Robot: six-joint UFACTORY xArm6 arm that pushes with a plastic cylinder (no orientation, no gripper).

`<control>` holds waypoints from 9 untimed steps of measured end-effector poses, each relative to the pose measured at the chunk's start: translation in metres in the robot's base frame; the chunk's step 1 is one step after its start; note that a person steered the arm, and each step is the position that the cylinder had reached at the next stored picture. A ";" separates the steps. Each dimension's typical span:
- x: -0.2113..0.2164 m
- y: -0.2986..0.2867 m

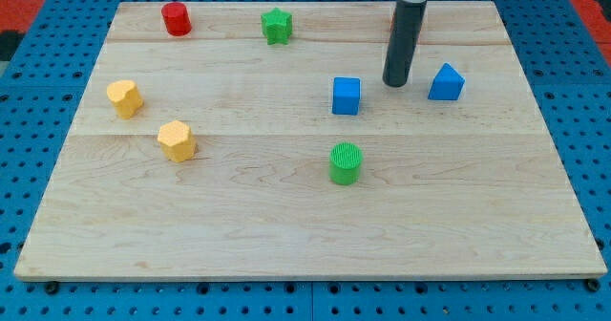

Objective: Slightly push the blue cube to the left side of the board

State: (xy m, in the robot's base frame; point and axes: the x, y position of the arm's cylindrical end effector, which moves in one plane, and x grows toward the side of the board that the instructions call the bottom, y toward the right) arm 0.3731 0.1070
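The blue cube [346, 96] sits on the wooden board [286, 225], right of centre in the upper half. My tip [395, 82] is to the right of the cube and slightly nearer the view's top, with a small gap between them. The rod rises from there to the view's top edge. A blue triangular block [446, 82] lies just right of my tip.
A green cylinder [346, 162] stands below the blue cube. A green star [277, 25] and a red cylinder [176, 19] are near the top edge. Two yellow blocks [124, 97] [177, 140] sit at the left. A red block is mostly hidden behind the rod.
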 end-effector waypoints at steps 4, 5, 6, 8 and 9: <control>0.022 -0.011; 0.026 -0.010; 0.031 -0.010; 0.034 -0.011; 0.045 -0.019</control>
State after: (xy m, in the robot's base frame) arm 0.4182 0.0881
